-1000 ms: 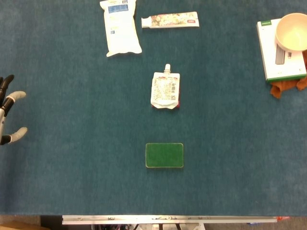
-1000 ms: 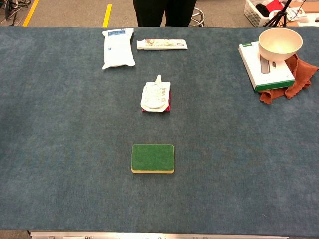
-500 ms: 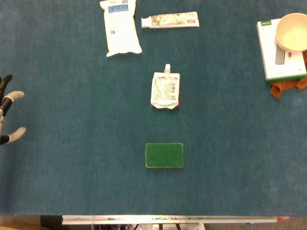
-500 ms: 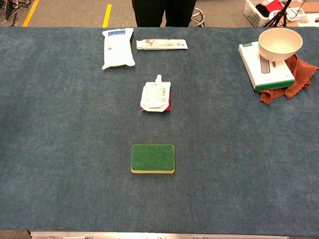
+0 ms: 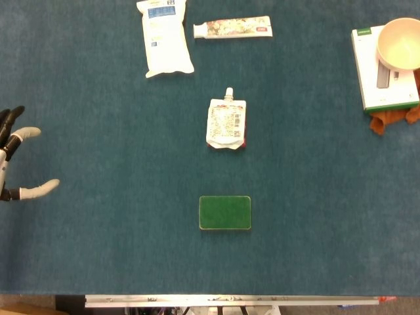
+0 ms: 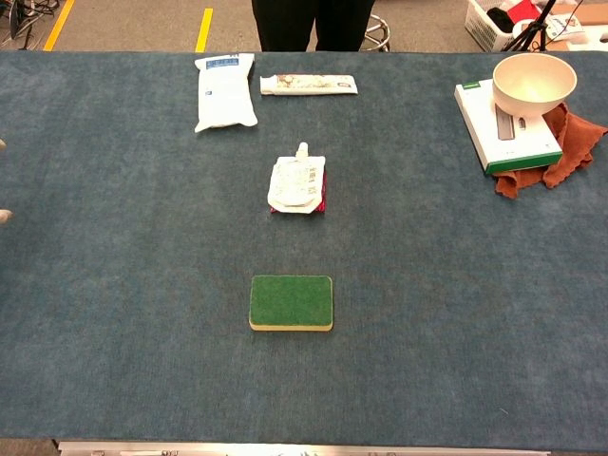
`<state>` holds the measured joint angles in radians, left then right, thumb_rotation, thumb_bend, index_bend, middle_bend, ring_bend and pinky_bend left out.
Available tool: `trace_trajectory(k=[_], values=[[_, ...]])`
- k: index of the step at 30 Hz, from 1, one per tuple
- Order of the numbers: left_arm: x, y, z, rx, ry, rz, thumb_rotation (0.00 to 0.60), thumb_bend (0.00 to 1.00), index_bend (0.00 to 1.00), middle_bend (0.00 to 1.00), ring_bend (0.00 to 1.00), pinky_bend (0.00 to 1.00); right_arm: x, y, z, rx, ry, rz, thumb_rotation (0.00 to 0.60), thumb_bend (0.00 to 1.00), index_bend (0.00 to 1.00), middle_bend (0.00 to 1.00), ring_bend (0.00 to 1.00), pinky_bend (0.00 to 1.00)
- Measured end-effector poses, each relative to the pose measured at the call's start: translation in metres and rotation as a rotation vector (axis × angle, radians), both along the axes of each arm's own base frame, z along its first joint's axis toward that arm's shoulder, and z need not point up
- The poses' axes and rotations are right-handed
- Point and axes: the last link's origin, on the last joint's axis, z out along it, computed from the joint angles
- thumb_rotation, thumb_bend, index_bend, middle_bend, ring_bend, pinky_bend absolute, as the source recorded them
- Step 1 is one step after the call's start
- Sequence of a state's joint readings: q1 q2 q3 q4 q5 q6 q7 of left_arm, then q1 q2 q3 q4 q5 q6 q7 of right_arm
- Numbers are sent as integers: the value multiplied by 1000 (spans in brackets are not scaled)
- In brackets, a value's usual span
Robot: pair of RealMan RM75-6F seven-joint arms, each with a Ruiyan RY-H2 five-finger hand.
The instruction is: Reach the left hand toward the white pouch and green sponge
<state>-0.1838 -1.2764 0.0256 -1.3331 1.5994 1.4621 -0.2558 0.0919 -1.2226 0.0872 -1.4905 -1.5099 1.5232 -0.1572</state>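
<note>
A white spouted pouch lies at the table's middle, resting on something red. A green sponge with a yellow underside lies nearer the front edge, in line with the pouch. My left hand shows only at the far left edge of the head view, fingers spread and empty, far from both objects. Only its fingertips peek into the chest view. My right hand appears in neither view.
A white bag and a toothpaste tube lie at the back. At the back right a cream bowl sits on a white and green box over an orange cloth. A person stands behind the table.
My left hand has come a little further in from the left edge and its fingers have spread wider. Its fingertips now show in the chest view.
</note>
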Motion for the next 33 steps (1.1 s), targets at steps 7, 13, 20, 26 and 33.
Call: trace_trajectory(k=[7,13,20,26,33], values=[[-2,-1,-1,-28,21,14,135,0,0,0,0,0,0,0,0,1,-2,1,600,46,559,301,320,488],[0,-1,-2,-35,1,16,135,0,0,0,0,0,0,0,0,2,-2,1,600,47,559,301,320,488],[9,-2,-5,-71,-92,-23,114,0,0,0,0,0,1,1,1,-6,-2,2,600,47,558,301,320,488],[22,-3,-10,-136,-282,-43,77,0,0,0,0,0,0,0,0,-1,0,-1,600,47,559,301,320,488],[54,2,-21,-313,-659,-71,73,0,35,0,0,24,0,-1,2,-5,-2,-2,600,47,559,301,320,488]])
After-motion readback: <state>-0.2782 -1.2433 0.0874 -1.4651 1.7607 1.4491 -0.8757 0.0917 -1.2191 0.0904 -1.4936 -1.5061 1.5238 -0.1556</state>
